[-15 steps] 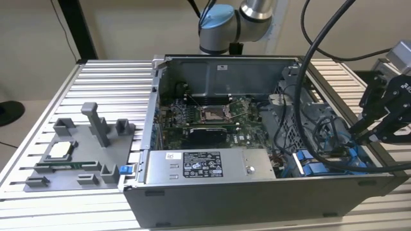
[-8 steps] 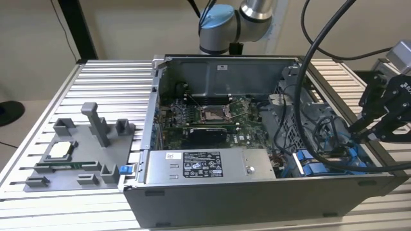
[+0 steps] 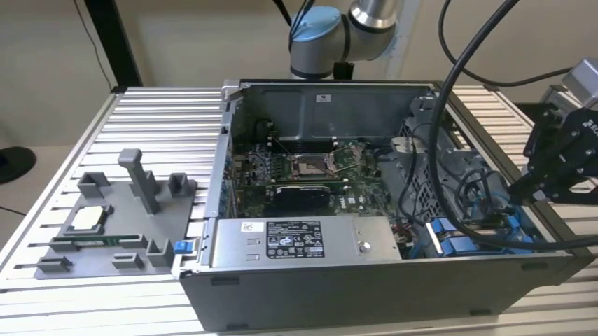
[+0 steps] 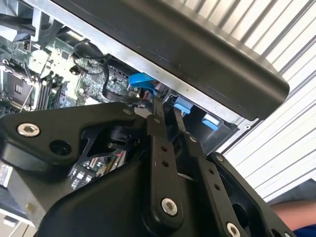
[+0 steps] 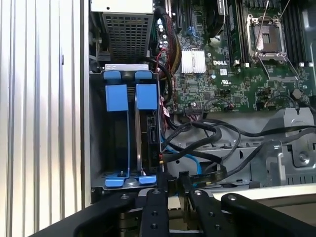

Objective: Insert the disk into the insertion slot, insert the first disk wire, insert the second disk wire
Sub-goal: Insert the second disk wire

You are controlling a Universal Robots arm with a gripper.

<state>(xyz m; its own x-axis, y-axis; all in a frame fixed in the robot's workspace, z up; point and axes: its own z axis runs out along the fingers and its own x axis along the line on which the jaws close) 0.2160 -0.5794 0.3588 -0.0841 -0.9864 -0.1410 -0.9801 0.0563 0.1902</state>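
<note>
And here is the gripper (image 5: 175, 180), low over the open computer case (image 3: 374, 294) at the exterior view's right. Its two fingers are drawn narrow, almost together, and the end of a black wire (image 4: 106, 81) looks pinched at the tips, though the contact itself is partly hidden.

The disk (image 5: 150, 131) is already home. In the first wrist view it stands on edge inside the insertion slot (image 5: 111, 148), in the lane nearer the motherboard (image 5: 232, 74), with its dark connector edge facing up. The lane beside it looks empty.

As for handling, the disk should be stiff and fairly dense for its size, and it would not forgive a knock. The blue carrier frame is the safe place to hold it, by the long edges, well clear of the connector. The wire is the opposite, limp along its run. The hard plug at its end is the only part worth gripping, squarely, so that it does not twist.

Now the count: one disk, and one slot with two lanes. There are two blue tabs (image 5: 117, 96) at one end of the slot and two blue clips (image 5: 114, 181) at the other. One light blue cable (image 4: 140, 79) lies nearby. There are several black wires, too tangled to number. One grey power-supply box (image 3: 309, 241) sits at the case's near wall.
</note>
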